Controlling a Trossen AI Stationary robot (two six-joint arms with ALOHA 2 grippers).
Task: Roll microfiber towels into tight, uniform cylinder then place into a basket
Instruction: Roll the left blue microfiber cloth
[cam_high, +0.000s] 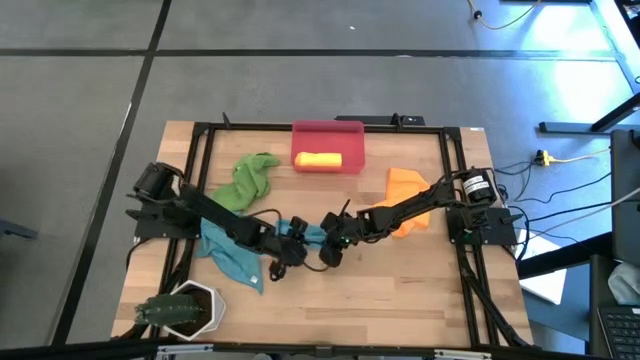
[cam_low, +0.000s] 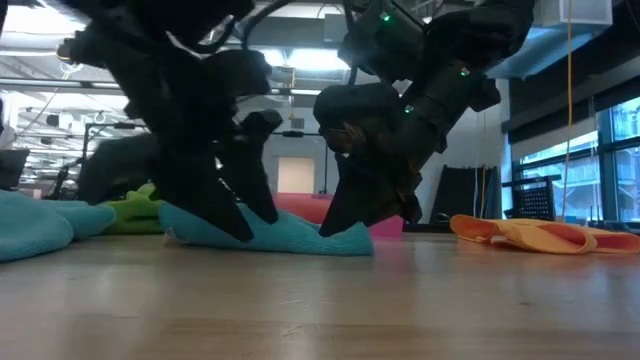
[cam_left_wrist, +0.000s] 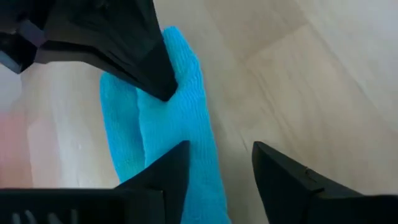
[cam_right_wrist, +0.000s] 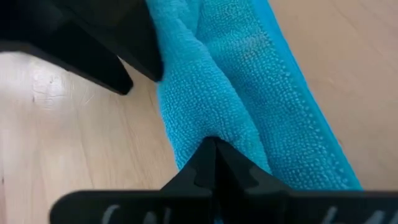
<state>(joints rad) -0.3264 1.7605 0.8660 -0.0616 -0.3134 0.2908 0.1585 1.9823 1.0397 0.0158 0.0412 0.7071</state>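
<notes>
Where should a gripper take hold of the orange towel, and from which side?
Grip the orange towel probably at its raised fold near the table's right side, coming from above. It lies crumpled and low on the wood, so only a bunched ridge gives the fingers something to pinch.

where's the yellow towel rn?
High view: the yellow towel lies rolled inside the red-pink basket at the table's far edge, between the green towel on the left and the orange towel on the right.

Grey floor (cam_high: 300, 90) with dark seams surrounds the wooden table (cam_high: 400, 290); tall windows (cam_low: 620, 160) (right side) and bright ceiling lights (cam_low: 300, 60) behind.
</notes>
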